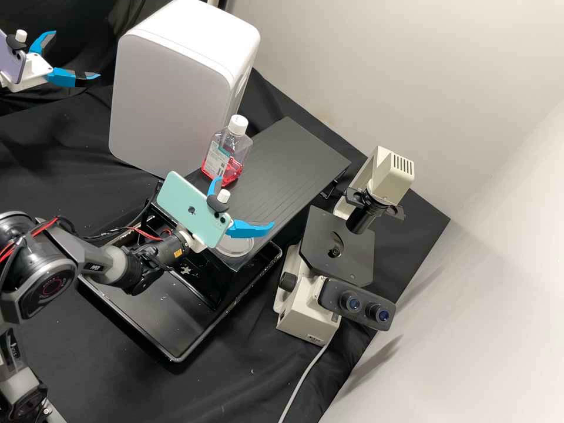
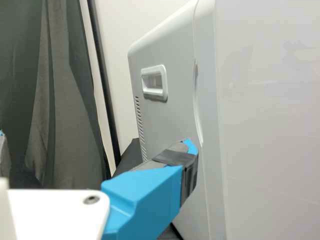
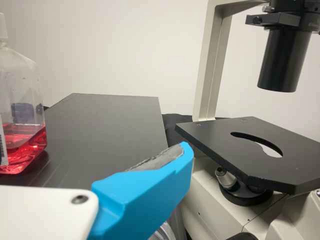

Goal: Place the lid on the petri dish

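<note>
White walls meet in a corner behind a bench (image 1: 70, 153) draped in black cloth. Over the middle of it hangs the right tool (image 1: 247, 201), its two bright blue fingers spread well apart and gripping nothing. One finger curves upward beside a mint-green slab (image 1: 191, 214) on the wrist, and the other reaches out level toward the microscope. Just beneath that lower finger sits the clear round petri dish (image 1: 235, 245), on the near corner of a black ribbed platform (image 1: 294, 170). Whether finger and dish touch cannot be told, nor whether a lid is on the dish. Farther back on the same platform stands a clear plastic flask of red liquid with a white cap (image 1: 228, 154), upright and close to the front of a large white rounded box (image 1: 176, 82). Below the platform's near edge lies a shallow black tray (image 1: 170, 317). Beside the platform stands a cream and black microscope (image 1: 346, 252). Its flat black stage has a keyhole-shaped opening, its twin eyepieces face the front of the bench, and a grey cable (image 1: 305, 376) trails from its base. The left tool (image 1: 74, 54) is well apart from all this, held high at the far side of the white box, its blue fingers likewise apart and empty. In the left wrist view the box's side panel, with a recessed handle, stands just beyond one finger.
</note>
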You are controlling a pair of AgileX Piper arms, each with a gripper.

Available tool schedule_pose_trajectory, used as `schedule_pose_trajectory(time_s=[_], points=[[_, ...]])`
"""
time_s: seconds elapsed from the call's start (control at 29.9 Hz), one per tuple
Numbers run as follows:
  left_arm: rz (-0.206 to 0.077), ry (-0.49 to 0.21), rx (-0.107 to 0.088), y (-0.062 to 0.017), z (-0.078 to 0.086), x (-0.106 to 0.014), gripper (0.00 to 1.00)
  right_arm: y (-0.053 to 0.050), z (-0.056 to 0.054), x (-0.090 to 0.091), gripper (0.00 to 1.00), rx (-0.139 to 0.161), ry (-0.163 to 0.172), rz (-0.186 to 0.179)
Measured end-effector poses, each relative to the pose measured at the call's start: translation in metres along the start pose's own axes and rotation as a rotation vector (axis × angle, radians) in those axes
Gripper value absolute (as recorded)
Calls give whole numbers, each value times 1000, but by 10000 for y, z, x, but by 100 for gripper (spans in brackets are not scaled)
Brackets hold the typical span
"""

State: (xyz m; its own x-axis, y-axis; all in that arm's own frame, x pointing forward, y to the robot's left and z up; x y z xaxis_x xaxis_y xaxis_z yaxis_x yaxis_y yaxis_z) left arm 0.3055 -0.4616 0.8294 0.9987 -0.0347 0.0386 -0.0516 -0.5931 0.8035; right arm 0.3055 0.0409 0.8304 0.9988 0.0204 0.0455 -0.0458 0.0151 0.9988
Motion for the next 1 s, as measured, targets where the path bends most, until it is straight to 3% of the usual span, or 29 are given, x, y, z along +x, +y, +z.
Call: schedule_pose_trajectory(time_s=[0.5, 0.6, 0.8, 1.0], points=[[-1, -6, 0, -3, 17, 0, 100, 0, 0, 0, 100, 0, 0, 0], [-2, -12, -8, -12, 58, -5, 100, 0, 0, 0, 100, 0, 0, 0], [-22, -61, -50, -102, 266, -82, 100, 0, 0, 0, 100, 0, 0, 0], [-56, -164, -84, -221, 576, -236, 100, 0, 0, 0, 100, 0, 0, 0]])
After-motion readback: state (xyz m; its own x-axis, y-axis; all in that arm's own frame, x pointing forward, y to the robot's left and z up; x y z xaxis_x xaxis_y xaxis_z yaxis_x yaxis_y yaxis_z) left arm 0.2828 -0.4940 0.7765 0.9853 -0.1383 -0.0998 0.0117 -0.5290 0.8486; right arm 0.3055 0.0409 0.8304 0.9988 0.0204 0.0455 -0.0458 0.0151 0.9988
